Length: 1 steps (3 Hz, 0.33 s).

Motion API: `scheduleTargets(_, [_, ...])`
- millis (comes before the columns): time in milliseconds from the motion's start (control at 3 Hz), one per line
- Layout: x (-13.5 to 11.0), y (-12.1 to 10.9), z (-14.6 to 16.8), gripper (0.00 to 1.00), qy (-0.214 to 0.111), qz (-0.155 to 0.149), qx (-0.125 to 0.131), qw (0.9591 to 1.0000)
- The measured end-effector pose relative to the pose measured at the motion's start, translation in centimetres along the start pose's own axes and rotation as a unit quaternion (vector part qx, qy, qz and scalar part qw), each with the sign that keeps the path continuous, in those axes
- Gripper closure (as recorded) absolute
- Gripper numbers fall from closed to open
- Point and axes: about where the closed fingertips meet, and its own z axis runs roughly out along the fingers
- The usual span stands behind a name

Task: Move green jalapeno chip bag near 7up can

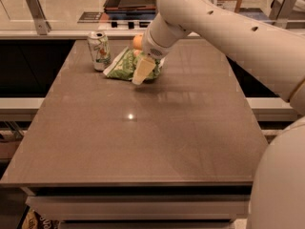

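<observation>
Far-left part of flat brown-grey counter [167, 128]: one crinkly light-green plastic chip bag with white lettering [125, 65], lying flat, left end just beside one small silver-white drink can with green and red markings [98, 50]; touching or narrowly apart, cannot tell. Can upright, metallic top visible, nearer the counter's left edge than the bag.

One pale wedge-shaped end effector [143, 71], at the tip of one bulky white robot arm [219, 27], held over the bag's right half and covering part of it. Degree of opening, and any hold on the bag: cannot tell.

One round orange fruit [137, 41], just behind the bag, partly hidden by the arm's wrist.

Beyond the counter's far edge: one dark tray-like unit with knobs [131, 1], and one angled metal bracket [37, 12] at upper left.

Lower right: large white rounded robot body [281, 185], overlapping the counter's near-right corner.

Count: bag 1, can 1, fruit 1, arm 1, end effector 1.
</observation>
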Motion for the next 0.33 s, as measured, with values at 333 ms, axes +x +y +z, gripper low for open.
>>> scheduleTargets(333, [0.00, 0.00, 0.00, 0.00, 0.000, 0.000, 0.000, 1.0000])
